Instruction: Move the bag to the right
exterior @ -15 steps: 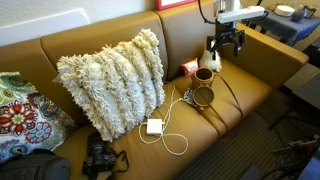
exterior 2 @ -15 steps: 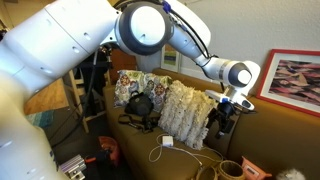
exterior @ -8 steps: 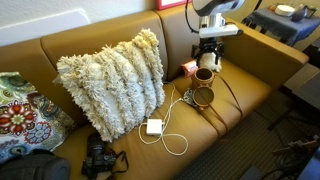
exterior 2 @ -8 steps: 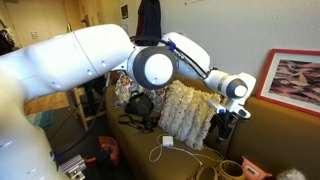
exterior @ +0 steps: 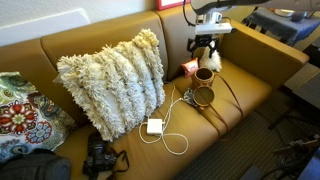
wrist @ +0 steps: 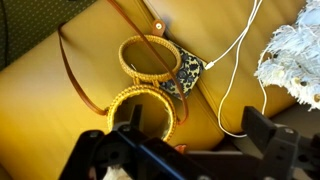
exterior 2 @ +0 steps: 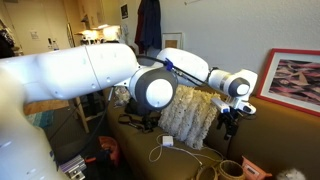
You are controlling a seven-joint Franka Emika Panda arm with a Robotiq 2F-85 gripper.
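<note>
The bag [exterior: 203,96] is a small brown round cup with a dark inside, lying on the tan sofa seat. Its thin brown strap [exterior: 229,96] trails toward the seat's front. A second, lighter round cup [exterior: 204,75] sits just in front of it. In the wrist view the bag's rim [wrist: 150,62] lies nearer than the other rim, and the strap [wrist: 68,70] loops to the left. My gripper [exterior: 206,46] hangs open and empty above the two cups, near the backrest, touching nothing. It also shows in the wrist view [wrist: 180,145] and in an exterior view [exterior 2: 228,120].
A big shaggy cream pillow [exterior: 112,82] leans on the backrest. A white charger [exterior: 154,126] and its cable [wrist: 240,60] lie beside the bag. A small patterned square [wrist: 186,75] touches the cups. A white tuft [exterior: 211,60], a red item [exterior: 188,68] and a black camera [exterior: 98,158] are also on the sofa.
My gripper has moved a little along the backrest to above the two cups. The bag, strap and cable have not moved.
</note>
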